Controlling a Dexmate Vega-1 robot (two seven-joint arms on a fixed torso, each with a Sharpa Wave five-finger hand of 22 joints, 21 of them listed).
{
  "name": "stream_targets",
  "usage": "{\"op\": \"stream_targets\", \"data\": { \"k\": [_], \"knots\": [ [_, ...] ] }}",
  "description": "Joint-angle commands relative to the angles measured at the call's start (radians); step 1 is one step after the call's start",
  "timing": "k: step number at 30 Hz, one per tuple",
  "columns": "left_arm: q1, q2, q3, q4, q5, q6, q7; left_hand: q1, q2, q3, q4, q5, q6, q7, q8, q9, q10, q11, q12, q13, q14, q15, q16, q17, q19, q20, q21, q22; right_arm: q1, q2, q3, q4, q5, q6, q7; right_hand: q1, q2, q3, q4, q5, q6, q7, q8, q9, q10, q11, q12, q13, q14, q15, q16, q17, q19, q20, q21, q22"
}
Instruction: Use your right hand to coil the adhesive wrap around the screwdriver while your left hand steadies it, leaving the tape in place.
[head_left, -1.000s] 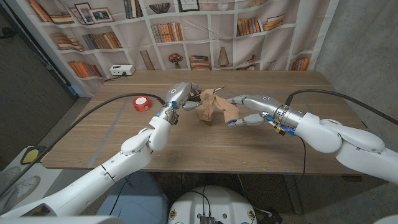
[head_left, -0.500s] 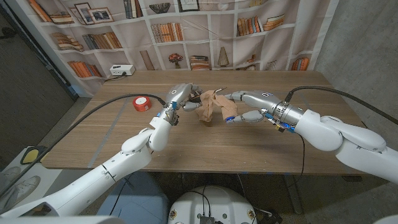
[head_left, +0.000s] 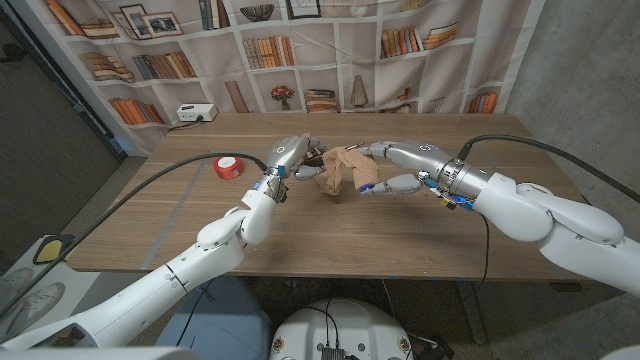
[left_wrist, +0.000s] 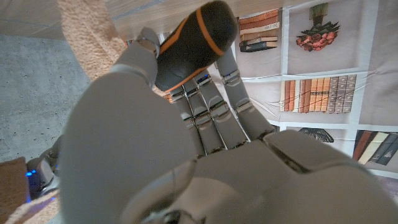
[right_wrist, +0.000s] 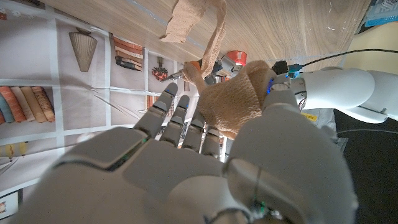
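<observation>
One screwdriver (left_wrist: 189, 46), one wrap (head_left: 340, 170), two hands.

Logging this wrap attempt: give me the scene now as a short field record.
left hand: left hand grips the screwdriver by its black and orange handle, held above the table
right hand: right hand holds the tan adhesive wrap, bunched against its fingers
wrap state: loose and crumpled between the two hands, a tail hanging free
surface: wooden table
other items: red tape roll on the table by the left arm; white power strip at the far edge
</observation>
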Motion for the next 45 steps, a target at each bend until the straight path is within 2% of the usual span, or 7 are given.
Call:
{"op": "stream_targets", "data": {
  "k": [1, 19, 29, 34, 42, 43, 45],
  "knots": [
    [-0.008, 0.012, 0.019, 0.009, 0.017, -0.013, -0.015, 0.204, 0.209, 0.023, 0.017, 0.004, 0.016, 0.005, 0.005, 0.019, 0.010, -0.001, -0.001, 0.002, 0.023, -0.012, 0.007, 0.003, 0.001, -0.003, 0.006, 0.003, 0.017, 0.029, -0.012, -0.027, -0.034, -0.023, 0.022, 0.010, 0.040, -0.005, -0.006, 0.002, 0.012, -0.007, 0.007, 0.003, -0.002, 0.001, 0.004, 0.001, -0.014, -0.139, -0.007, 0.000, -0.003, -0.018, -0.005, 0.001],
    [-0.029, 0.039, 0.035, 0.044, 0.020, -0.105, -0.052, 0.204, 0.206, 0.023, 0.017, 0.004, 0.017, 0.003, 0.003, 0.020, 0.011, 0.000, 0.000, 0.004, 0.023, -0.013, 0.007, 0.003, -0.002, -0.002, 0.012, 0.003, 0.104, 0.064, -0.106, -0.039, -0.101, -0.069, 0.055, 0.010, 0.039, -0.006, -0.006, 0.002, 0.012, -0.004, 0.006, 0.004, -0.001, -0.001, -0.002, -0.006, -0.018, -0.136, -0.014, -0.006, -0.010, -0.019, -0.006, 0.000],
    [-0.026, 0.040, 0.041, 0.042, 0.033, -0.115, -0.066, 0.204, 0.207, 0.023, 0.017, 0.004, 0.019, 0.005, 0.002, 0.021, 0.014, 0.001, -0.001, 0.003, 0.024, -0.012, 0.007, 0.004, -0.004, -0.003, 0.015, 0.003, 0.118, 0.058, -0.096, -0.042, -0.091, -0.073, 0.055, 0.010, 0.041, -0.006, -0.006, 0.002, 0.011, -0.004, 0.006, 0.004, 0.000, 0.001, -0.004, -0.007, -0.017, -0.136, -0.017, -0.008, -0.010, -0.017, -0.005, 0.000],
    [-0.015, 0.024, 0.036, 0.033, 0.030, -0.084, -0.070, 0.204, 0.205, 0.023, 0.017, 0.004, 0.020, 0.003, 0.002, 0.020, 0.012, 0.001, -0.001, 0.004, 0.023, -0.013, 0.007, 0.003, -0.005, -0.002, 0.016, 0.003, 0.114, 0.050, -0.080, -0.033, -0.079, -0.054, 0.041, 0.010, 0.041, -0.006, -0.005, 0.002, 0.012, -0.005, 0.006, 0.004, 0.000, -0.001, -0.005, -0.007, -0.016, -0.137, -0.019, -0.010, -0.011, -0.016, -0.005, 0.000],
    [-0.025, 0.017, 0.064, 0.034, 0.072, -0.094, -0.066, 0.204, 0.205, 0.023, 0.017, 0.004, 0.020, 0.002, 0.001, 0.021, 0.012, -0.001, -0.001, 0.005, 0.024, -0.013, 0.007, 0.004, -0.007, -0.002, 0.018, 0.003, 0.120, 0.045, -0.063, -0.025, -0.081, -0.051, 0.034, 0.008, 0.041, -0.007, -0.004, 0.002, 0.012, -0.006, 0.005, 0.004, 0.002, 0.002, -0.005, -0.006, -0.015, -0.137, -0.020, -0.011, -0.010, -0.015, -0.005, 0.000],
    [-0.027, 0.020, 0.067, 0.033, 0.074, -0.100, -0.069, 0.204, 0.205, 0.023, 0.017, 0.004, 0.021, 0.002, 0.001, 0.021, 0.013, -0.001, -0.001, 0.004, 0.024, -0.012, 0.007, 0.004, -0.008, -0.002, 0.019, 0.003, 0.121, 0.045, -0.063, -0.024, -0.080, -0.051, 0.035, 0.008, 0.042, -0.007, -0.004, 0.003, 0.011, -0.004, 0.005, 0.005, 0.001, 0.001, -0.007, -0.007, -0.015, -0.137, -0.021, -0.012, -0.003, 0.002, -0.002, 0.000],
    [-0.029, 0.022, 0.074, 0.031, 0.081, -0.104, -0.081, 0.204, 0.205, 0.023, 0.017, 0.004, 0.024, -0.002, 0.002, 0.021, 0.012, -0.002, -0.001, 0.005, 0.024, -0.012, 0.007, 0.004, -0.008, -0.002, 0.020, 0.003, 0.126, 0.046, -0.064, -0.019, -0.083, -0.051, 0.035, 0.008, 0.043, -0.007, -0.003, 0.003, 0.010, -0.002, 0.004, 0.004, 0.000, 0.002, -0.007, -0.007, -0.015, -0.136, -0.022, -0.013, 0.006, 0.010, 0.001, 0.000]
  ]
}}
